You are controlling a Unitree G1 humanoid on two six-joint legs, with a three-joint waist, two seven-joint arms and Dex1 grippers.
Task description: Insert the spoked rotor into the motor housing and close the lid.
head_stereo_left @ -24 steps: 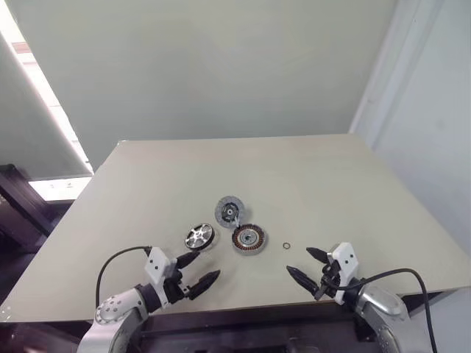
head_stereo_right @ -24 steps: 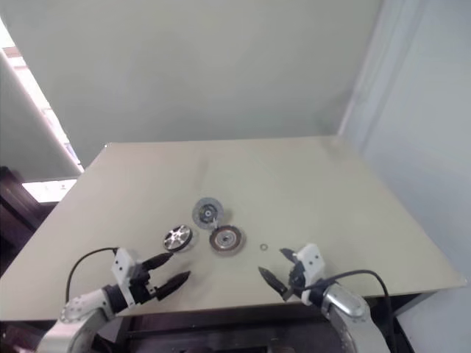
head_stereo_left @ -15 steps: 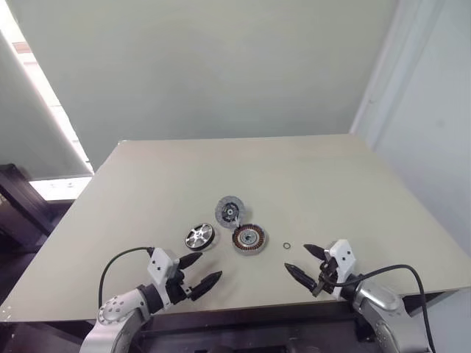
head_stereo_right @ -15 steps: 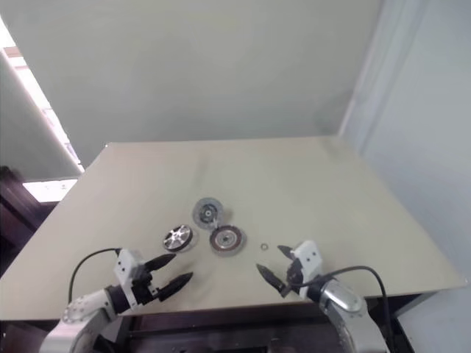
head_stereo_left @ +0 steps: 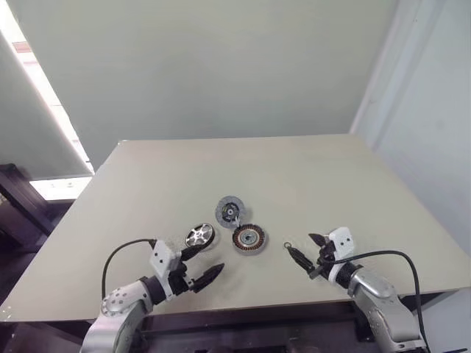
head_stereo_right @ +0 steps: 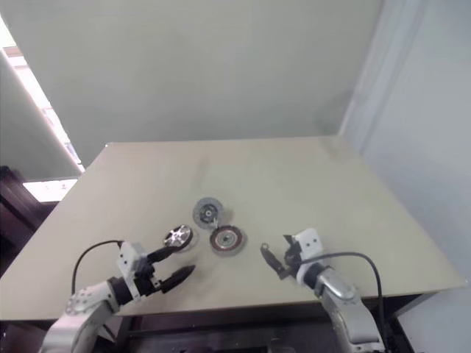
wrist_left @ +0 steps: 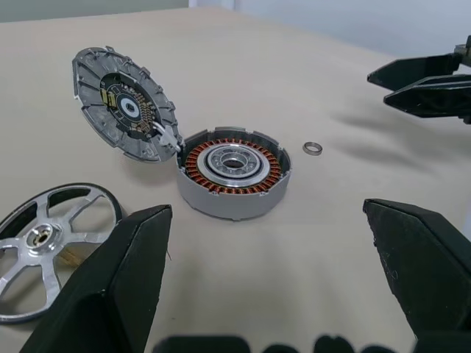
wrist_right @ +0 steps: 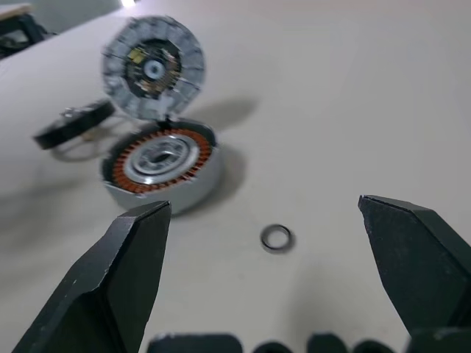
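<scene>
Between wide-spread left gripper (wrist_left: 268, 276) fingers: motor housing (wrist_left: 234, 173) with copper windings, lid (wrist_left: 124, 103) propped tilted against its rim, spoked rotor (wrist_left: 51, 248) tilted beside, small loose ring (wrist_left: 313, 148) beyond, right gripper (wrist_left: 430, 84) farther off.

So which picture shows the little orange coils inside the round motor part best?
The left wrist view: the motor housing sits close and sharp there, its copper ring plain around a silver centre. The right wrist view shows it too, but blurrier. Both head views show it as a small disc with a faint orange ring.
</scene>
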